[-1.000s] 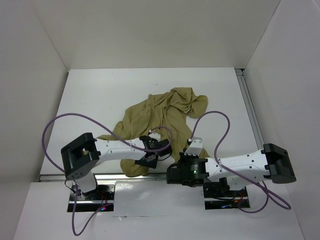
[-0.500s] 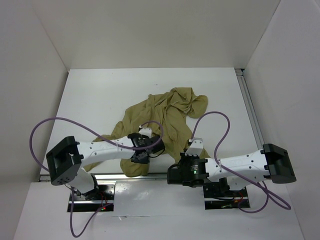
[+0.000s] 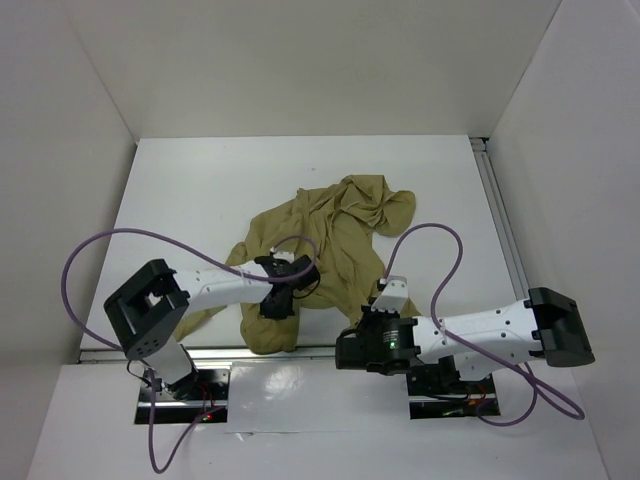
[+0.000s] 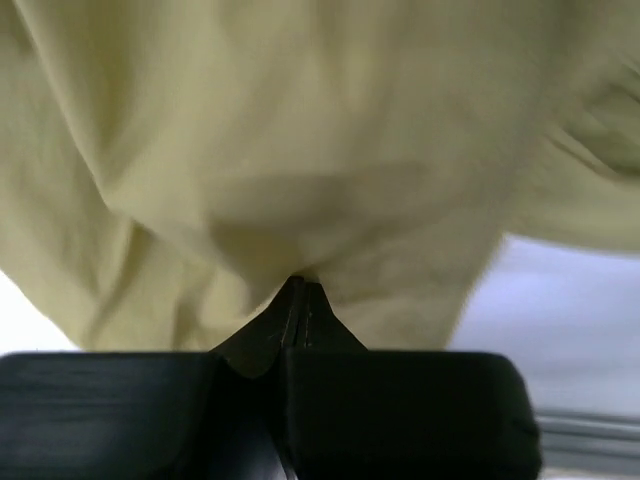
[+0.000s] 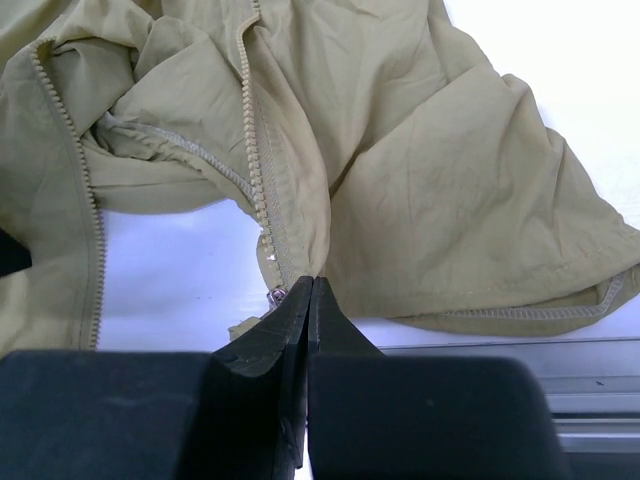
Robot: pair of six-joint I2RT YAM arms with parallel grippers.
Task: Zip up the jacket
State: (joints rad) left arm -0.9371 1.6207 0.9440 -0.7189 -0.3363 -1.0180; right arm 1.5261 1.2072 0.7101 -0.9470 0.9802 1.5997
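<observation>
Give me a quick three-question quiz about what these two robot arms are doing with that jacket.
1. True or false: the jacket is already zipped up.
2. Which part do the right fingers pinch? A) a sleeve cuff B) the zipper edge C) the hood
3. What are the left fingers shut on?
Key: 1 false, its front lies open. 2 B. 3 a fold of the jacket's fabric.

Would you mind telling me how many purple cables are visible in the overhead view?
2. The left cable loops out beside the left arm; the right cable arcs above the right arm. Stretches near the bases may be hidden.
</observation>
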